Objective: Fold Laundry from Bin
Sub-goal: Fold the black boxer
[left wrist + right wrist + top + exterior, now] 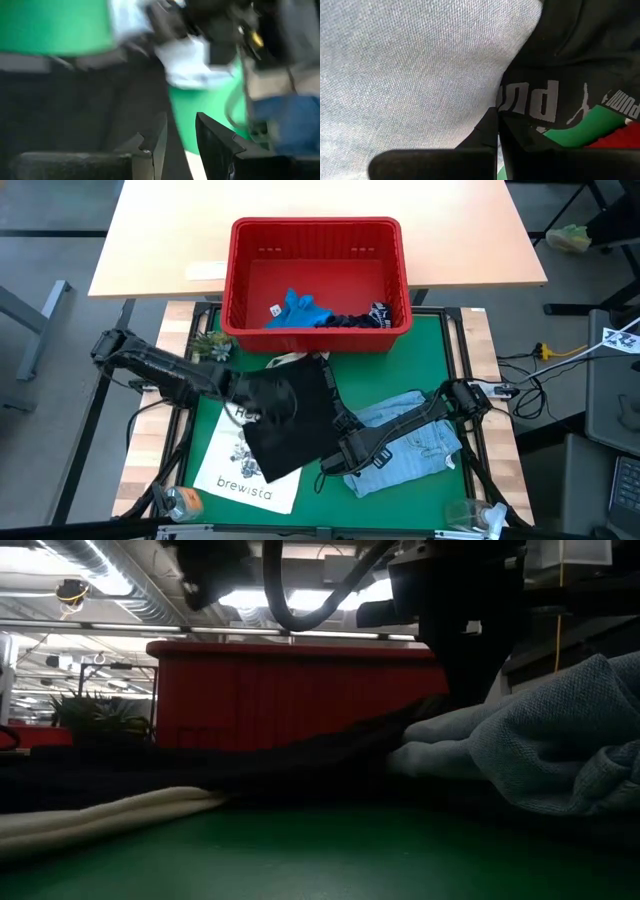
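While both arms reach inward, left pincer (262,402) narrowly parted over dark garment (290,420) — right pincer (336,463) closed beside denim shirt (415,442).

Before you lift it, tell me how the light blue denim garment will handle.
The light blue denim garment lies rumpled in soft folds, so it will probably droop floppy when lifted. Its woven cloth looks grippy rather than slippery. Lying flat on the green mat, it should not roll.

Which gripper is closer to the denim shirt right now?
The right. The right gripper sits at the denim shirt's edge, where it meets the dark garment. The left gripper is over the dark garment, farther from the shirt.
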Tool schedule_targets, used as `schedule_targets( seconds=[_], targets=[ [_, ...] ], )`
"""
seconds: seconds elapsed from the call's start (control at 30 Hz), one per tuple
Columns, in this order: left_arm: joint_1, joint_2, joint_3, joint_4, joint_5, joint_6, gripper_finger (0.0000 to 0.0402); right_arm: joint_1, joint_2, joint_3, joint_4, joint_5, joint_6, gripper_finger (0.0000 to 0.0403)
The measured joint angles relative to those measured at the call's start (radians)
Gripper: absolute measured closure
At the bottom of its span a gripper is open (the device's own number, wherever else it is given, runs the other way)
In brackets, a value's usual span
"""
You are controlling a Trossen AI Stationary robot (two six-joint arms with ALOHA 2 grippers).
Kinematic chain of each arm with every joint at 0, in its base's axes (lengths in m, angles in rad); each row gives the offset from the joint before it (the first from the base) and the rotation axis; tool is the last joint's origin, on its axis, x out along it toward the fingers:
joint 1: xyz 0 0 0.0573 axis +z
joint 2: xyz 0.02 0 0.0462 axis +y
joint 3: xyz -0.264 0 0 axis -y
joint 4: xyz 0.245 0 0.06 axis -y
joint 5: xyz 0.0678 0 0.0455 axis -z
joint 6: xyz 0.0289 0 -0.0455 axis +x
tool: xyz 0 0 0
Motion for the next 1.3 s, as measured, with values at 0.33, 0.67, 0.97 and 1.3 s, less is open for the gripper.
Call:
schedule_targets(
  seconds=[0.33, 0.67, 0.97, 1.3],
  targets=[
    [-0.244, 0.135, 0.0, -0.001, -0.023, -0.227, 0.0303, 0.0, 0.0, 0.0, -0.002, 0.0, -0.001, 0.0398],
    [-0.323, 0.303, 0.0, -0.001, 0.062, -0.484, 0.0303, 0.0, 0.0, 0.0, -0.003, 0.001, -0.003, 0.0398],
    [-0.34, 0.374, 0.0, 0.03, 0.092, -0.515, 0.0281, 0.0, 0.0, 0.0, -0.004, 0.001, -0.004, 0.0398],
    [-0.343, 0.428, 0.0, 0.017, 0.084, -0.515, 0.0197, 0.0, 0.001, 0.0, -0.003, 0.001, -0.004, 0.0398]
  ],
)
